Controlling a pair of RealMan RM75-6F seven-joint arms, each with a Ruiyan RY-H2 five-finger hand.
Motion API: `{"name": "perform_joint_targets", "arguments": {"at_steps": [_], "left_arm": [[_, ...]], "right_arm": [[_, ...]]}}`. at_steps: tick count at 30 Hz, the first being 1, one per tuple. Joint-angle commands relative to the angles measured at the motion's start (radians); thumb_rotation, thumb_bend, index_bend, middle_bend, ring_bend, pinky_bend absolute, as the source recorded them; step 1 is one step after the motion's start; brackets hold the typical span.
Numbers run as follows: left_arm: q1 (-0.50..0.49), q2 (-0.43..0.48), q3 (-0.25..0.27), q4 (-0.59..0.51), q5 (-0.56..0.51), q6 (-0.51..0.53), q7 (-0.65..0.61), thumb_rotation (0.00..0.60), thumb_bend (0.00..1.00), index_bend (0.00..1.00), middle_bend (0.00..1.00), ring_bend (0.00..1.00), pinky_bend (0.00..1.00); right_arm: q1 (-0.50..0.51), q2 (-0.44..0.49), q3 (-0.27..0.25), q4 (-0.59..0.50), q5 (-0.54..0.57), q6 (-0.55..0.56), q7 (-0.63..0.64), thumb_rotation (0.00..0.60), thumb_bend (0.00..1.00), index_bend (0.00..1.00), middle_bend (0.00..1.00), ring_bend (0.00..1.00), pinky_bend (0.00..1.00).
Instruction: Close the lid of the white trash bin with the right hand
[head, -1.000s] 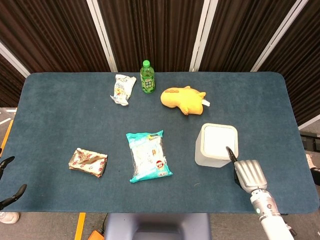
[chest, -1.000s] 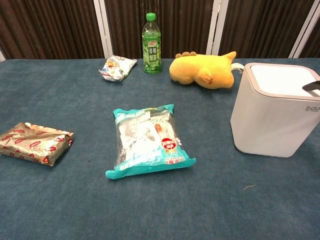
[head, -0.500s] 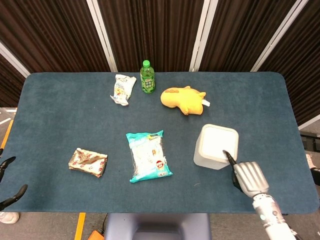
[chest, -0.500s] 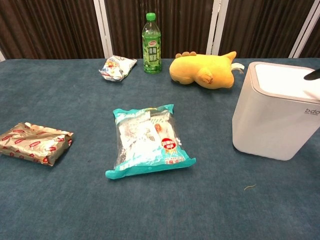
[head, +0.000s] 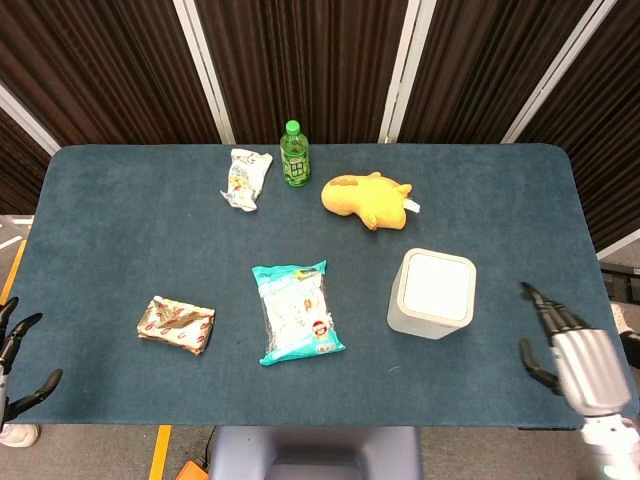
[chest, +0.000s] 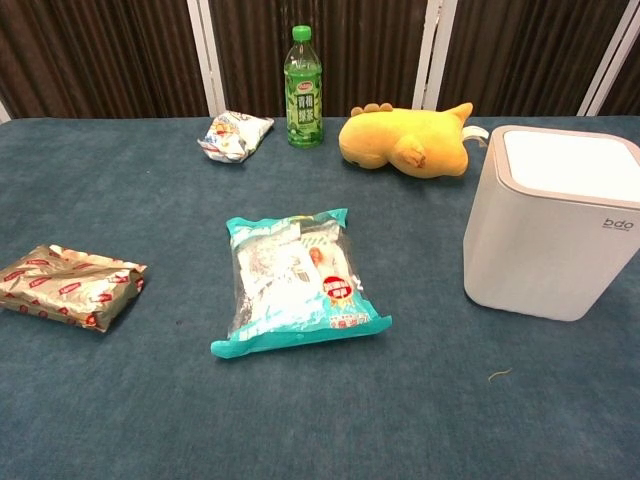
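Observation:
The white trash bin (head: 431, 294) (chest: 550, 237) stands upright on the right half of the table, its flat lid (head: 437, 285) (chest: 570, 160) lying level in the rim. My right hand (head: 572, 352) hovers at the table's front right corner, well to the right of the bin, fingers spread and holding nothing. It does not show in the chest view. Dark fingertips of my left hand (head: 18, 355) show at the lower left edge, over the table, apart and empty.
On the blue table (head: 120, 240) lie a teal snack bag (head: 296, 312) (chest: 295, 283), a brown wrapped packet (head: 176, 324) (chest: 68, 284), a white snack bag (head: 245, 177) (chest: 234, 135), a green bottle (head: 294, 154) (chest: 303, 87) and a yellow plush toy (head: 366, 198) (chest: 408, 138).
My right hand has lifted off the bin's lid and drawn back to the right, away from the bin. The bin, slightly shifted and tilted before, now stands still and upright.

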Motion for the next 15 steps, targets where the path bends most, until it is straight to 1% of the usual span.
{"name": "perform_joint_targets", "arguments": {"at_steps": [1,2,4,6,10,11,15], "left_arm": [[-0.003,-0.003,0.001,-0.001,0.0,-0.006,0.011,0.6,0.22,0.17,0.0,0.01,0.27],[-0.005,-0.004,0.001,-0.002,0.0,-0.009,0.017,0.6,0.22,0.17,0.0,0.01,0.27],[-0.006,-0.007,0.002,-0.005,0.001,-0.014,0.03,0.6,0.22,0.17,0.0,0.01,0.27],[-0.007,-0.009,0.001,-0.008,0.001,-0.016,0.044,0.6,0.22,0.17,0.0,0.01,0.27],[-0.008,-0.012,0.0,-0.011,-0.008,-0.021,0.06,0.6,0.23,0.17,0.0,0.01,0.27],[-0.009,-0.013,-0.001,-0.012,-0.01,-0.023,0.063,0.6,0.22,0.17,0.0,0.01,0.27],[-0.008,-0.016,-0.003,-0.011,-0.017,-0.023,0.071,0.6,0.22,0.17,0.0,0.01,0.27]], "right_arm": [[-0.062,-0.047,0.035,0.106,0.043,0.033,0.039,0.6,0.37,0.08,0.16,0.04,0.27],[-0.064,-0.054,0.036,0.121,0.053,0.021,0.044,0.6,0.36,0.06,0.14,0.03,0.26],[-0.065,-0.063,0.039,0.139,0.086,-0.02,0.04,0.6,0.35,0.01,0.06,0.0,0.23],[-0.051,-0.049,0.032,0.137,0.095,-0.077,0.002,0.6,0.34,0.0,0.03,0.0,0.22],[-0.041,-0.035,0.032,0.109,0.125,-0.144,-0.058,0.6,0.33,0.0,0.02,0.0,0.22],[-0.041,-0.036,0.034,0.106,0.122,-0.149,-0.061,0.6,0.33,0.0,0.02,0.0,0.22],[-0.057,-0.046,0.037,0.107,0.088,-0.133,-0.043,0.6,0.32,0.0,0.02,0.0,0.16]]}}
